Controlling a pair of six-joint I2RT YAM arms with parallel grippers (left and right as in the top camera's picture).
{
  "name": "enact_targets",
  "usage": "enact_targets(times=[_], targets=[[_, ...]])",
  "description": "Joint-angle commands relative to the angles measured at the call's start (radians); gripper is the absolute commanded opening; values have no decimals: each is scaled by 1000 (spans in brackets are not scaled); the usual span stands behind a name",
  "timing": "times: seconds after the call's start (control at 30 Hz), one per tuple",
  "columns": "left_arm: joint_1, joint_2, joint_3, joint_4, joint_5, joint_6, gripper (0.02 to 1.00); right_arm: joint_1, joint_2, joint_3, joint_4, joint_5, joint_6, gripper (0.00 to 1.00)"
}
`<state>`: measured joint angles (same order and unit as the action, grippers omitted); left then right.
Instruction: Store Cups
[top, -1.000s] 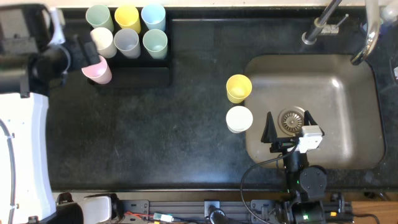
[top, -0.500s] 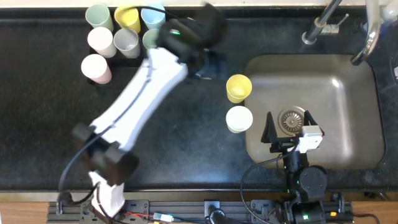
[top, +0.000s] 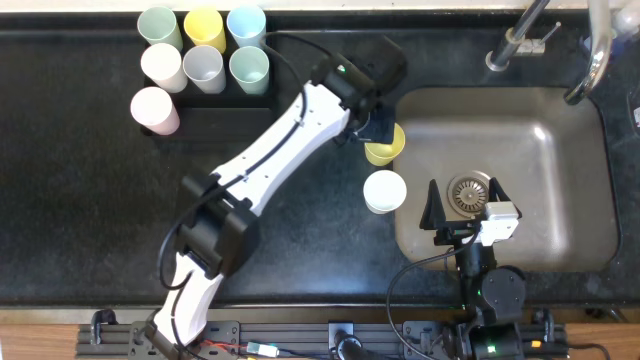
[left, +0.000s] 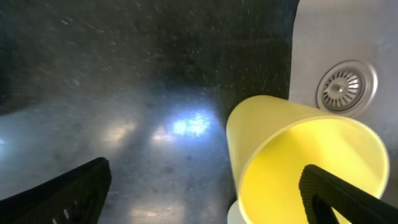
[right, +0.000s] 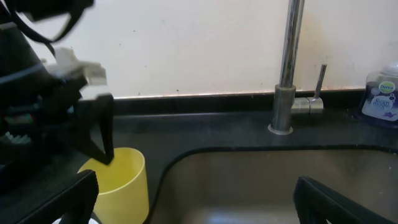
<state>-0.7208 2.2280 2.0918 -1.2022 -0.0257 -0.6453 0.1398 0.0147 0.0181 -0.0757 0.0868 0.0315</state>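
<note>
Beside the sink (top: 560, 120), left pincer (top: 373, 128) wide apart over yellow cup (top: 387, 151), right pincer (top: 463, 202) also apart

**Even light from above, one patch of glare**

We found the dark counter (top: 100, 220) lit evenly from overhead, with only faint, soft shadows. The steel sink (top: 560, 130) shone pale. In the left wrist view, a bluish-white glare lay on the counter beside the yellow cup (left: 311, 168), whose inside glowed. The wall (right: 186, 43) was bright.
</note>
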Motion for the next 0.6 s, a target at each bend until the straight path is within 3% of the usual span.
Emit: enact_targets(times=[0.03,0.13,0.23,0.33,0.43,0.6], targets=[[-22,44,19,20,14,-18,936,4,-10,-13,5,7,6,998],[-22,68,19,27,18,-19,689,4,-10,-13,5,7,7,998],[-23,73,19,48,16,-17,373,4,-10,-13,5,7,7,998],[-24,72,20,70,18,-14,176,4,-10,-13,5,7,6,998],[-27,60,20,71,13,-10,36,4,-10,-13,5,7,7,998],[-14,-59,20,40,-79,17,36,4,-10,-13,5,7,7,998]])
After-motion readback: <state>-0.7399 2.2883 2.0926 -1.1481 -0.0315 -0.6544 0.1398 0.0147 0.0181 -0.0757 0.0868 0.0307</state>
